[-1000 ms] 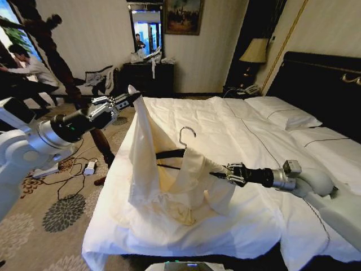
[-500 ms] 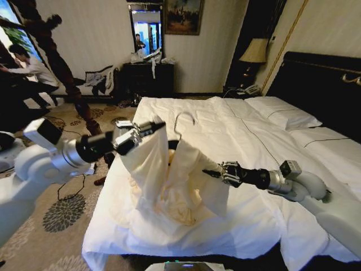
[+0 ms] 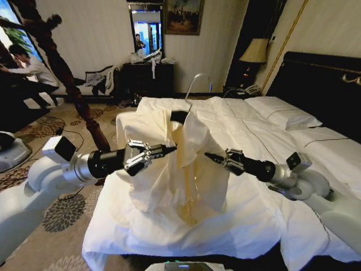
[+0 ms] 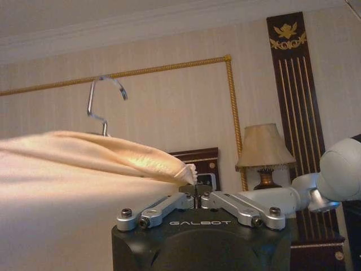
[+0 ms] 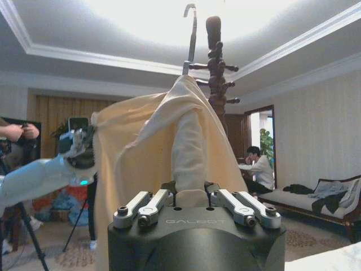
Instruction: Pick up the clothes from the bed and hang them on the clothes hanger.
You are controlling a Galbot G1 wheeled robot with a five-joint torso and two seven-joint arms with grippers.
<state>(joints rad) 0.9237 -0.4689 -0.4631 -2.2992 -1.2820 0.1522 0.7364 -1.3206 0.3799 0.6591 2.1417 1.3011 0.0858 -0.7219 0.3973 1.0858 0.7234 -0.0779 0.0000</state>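
Cream fabric is pinched in both pincers: the left pincer (image 3: 167, 149) and the right pincer (image 3: 210, 157) each clamp the clothes (image 3: 175, 158), draped on the clothes hanger (image 3: 194, 84) and held up above the bed (image 3: 254, 141)

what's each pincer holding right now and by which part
Both hold the clothes, which hang on the clothes hanger. The left pincer pinches a fabric edge; the right pincer grips a fold on the opposite side.
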